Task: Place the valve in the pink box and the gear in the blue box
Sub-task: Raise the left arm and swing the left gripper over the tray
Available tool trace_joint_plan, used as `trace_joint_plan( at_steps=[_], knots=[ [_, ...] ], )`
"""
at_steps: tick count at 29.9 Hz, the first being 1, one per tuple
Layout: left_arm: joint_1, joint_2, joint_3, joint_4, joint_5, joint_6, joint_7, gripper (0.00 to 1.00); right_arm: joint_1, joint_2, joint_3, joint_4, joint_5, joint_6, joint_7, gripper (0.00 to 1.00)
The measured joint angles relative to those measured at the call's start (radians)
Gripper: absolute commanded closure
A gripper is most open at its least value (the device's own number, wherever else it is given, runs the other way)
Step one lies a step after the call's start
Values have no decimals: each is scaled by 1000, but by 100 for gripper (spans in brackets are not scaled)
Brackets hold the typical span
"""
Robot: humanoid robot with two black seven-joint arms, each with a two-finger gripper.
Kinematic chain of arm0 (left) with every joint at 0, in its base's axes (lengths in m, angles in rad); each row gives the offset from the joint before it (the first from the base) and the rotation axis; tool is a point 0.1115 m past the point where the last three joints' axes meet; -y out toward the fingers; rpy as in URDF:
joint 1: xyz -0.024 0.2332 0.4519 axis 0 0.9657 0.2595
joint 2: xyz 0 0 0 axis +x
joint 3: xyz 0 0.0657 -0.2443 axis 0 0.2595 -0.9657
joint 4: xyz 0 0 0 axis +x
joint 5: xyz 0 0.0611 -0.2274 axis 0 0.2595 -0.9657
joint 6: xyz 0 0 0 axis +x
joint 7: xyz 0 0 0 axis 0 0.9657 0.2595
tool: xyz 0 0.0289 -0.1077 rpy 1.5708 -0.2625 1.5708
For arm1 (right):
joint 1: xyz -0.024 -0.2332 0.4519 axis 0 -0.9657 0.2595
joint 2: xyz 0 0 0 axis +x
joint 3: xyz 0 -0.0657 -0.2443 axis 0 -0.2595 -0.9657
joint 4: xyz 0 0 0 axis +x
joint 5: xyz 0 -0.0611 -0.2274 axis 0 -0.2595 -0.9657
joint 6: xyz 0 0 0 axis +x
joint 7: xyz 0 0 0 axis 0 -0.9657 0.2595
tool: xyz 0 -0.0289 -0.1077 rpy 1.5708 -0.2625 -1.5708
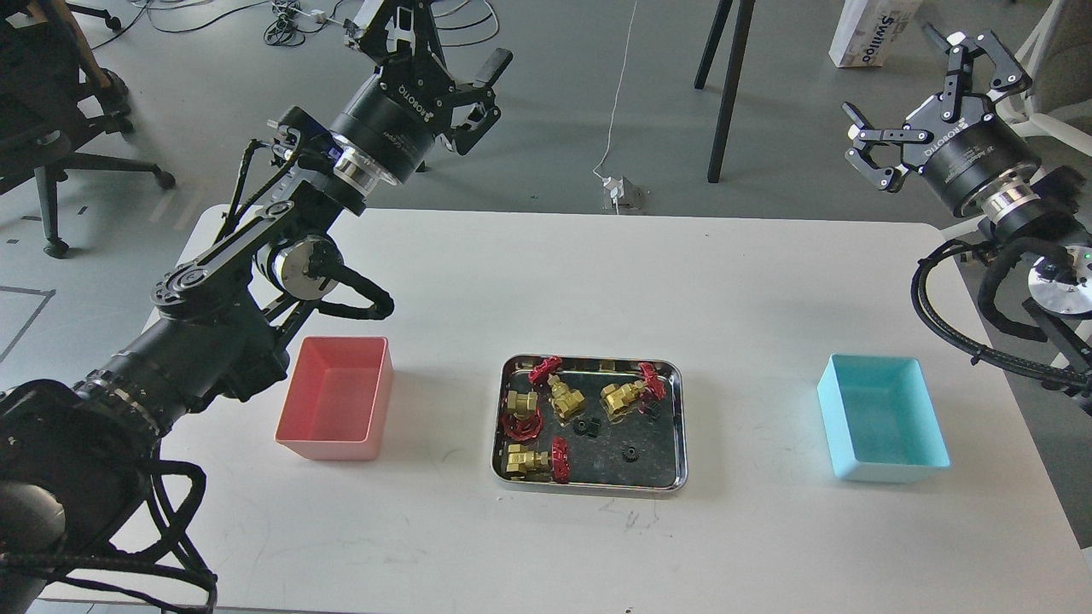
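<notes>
Several brass valves with red handwheels lie in a steel tray (589, 489) at the table's middle: one (565, 397) at the back, one (624, 396) to its right, one (519, 404) at the left, one (522, 461) at the front. A few tiny black gears (583, 426) (630, 454) lie among them. The pink box (337, 409) stands empty left of the tray. The blue box (883, 418) stands empty to the right. My left gripper (444, 43) is open and empty, high beyond the table's far left. My right gripper (909, 85) is open and empty, high beyond the far right.
My left arm's elbow and forearm (213, 341) hang just left of the pink box. Beyond the white table's far edge (597, 215) are black stand legs (725, 94), floor cables, a white carton (870, 34) and an office chair (51, 145).
</notes>
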State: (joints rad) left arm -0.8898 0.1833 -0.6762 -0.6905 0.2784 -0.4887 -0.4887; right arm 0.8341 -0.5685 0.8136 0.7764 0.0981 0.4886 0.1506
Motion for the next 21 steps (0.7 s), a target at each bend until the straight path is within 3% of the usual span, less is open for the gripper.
trace_joint_plan(
  at_steps=[5,10,13,17,21],
  knots=[
    [0,1,-9,28,-20,0,0,0,112,10,20,-60,2,0,-2,0],
    [-47,5,-72,29,-28,0,0,0,138,27,17,-61,6,-121,-9,0],
    [-113,7,-56,29,-28,0,0,0,138,29,13,-51,6,-142,-9,0],
    [-247,6,138,29,-20,0,0,0,124,19,9,-1,6,-144,-10,0],
    [-448,11,453,-18,18,-1,0,0,96,17,14,31,6,-124,-8,0]
  ],
)
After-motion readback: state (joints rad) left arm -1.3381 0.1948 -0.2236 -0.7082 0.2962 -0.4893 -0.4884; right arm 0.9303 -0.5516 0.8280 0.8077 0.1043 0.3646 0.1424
